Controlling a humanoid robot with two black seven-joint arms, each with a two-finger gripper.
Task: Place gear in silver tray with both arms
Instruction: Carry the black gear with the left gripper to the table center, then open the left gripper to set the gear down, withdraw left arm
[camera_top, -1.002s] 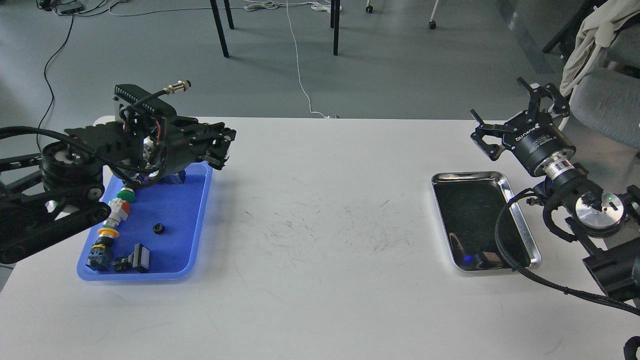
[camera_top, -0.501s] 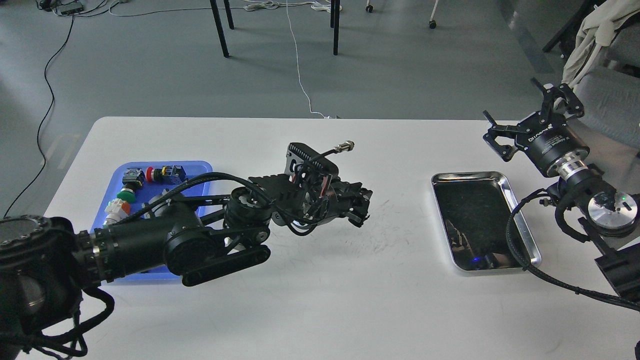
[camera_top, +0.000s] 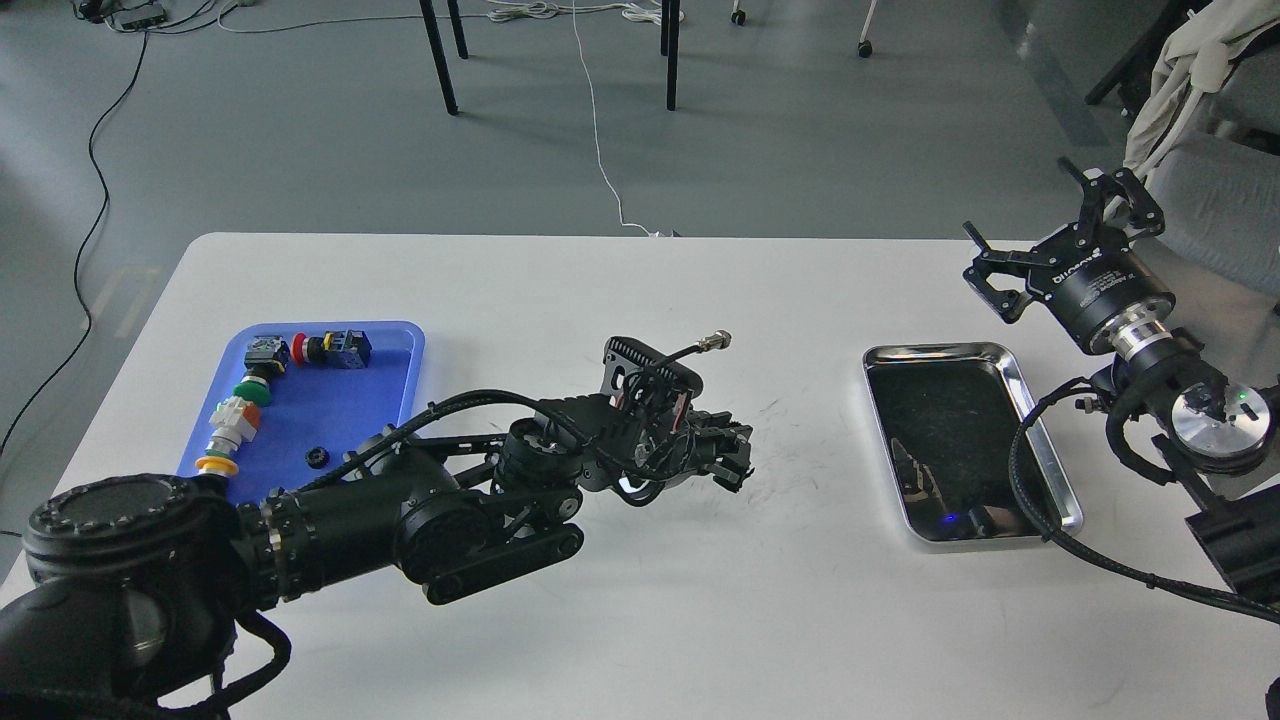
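While the left arm's black claw gripper (camera_top: 735, 458) hangs low over the middle of the white table (camera_top: 640, 620), between the two trays, the step in hand looks like a carry or a handover toward the right side. Its fingers are dark and bunched end-on, so I cannot tell whether they are spread or pinching anything. A small black toothed ring (camera_top: 317, 458), probably the gear, lies on the floor of the blue plastic tray (camera_top: 400, 345), so the left gripper may well be empty.

That blue tray also holds a row of coloured push-button parts (camera_top: 238, 415) along its left side and a red-and-black switch piece (camera_top: 330, 349) near its far rim. By contrast, the shiny rectangular silver tray (camera_top: 1040, 440) on the right appears to hold nothing but reflections on its dark floor.

Beyond the silver tray's far right corner, raised off the table, the right arm's black gripper (camera_top: 1060, 220) has its fingers spread wide and grips nothing.

If the gear is indeed in the blue tray, the next move calls for a return to it and a fine pinch on a very small part.
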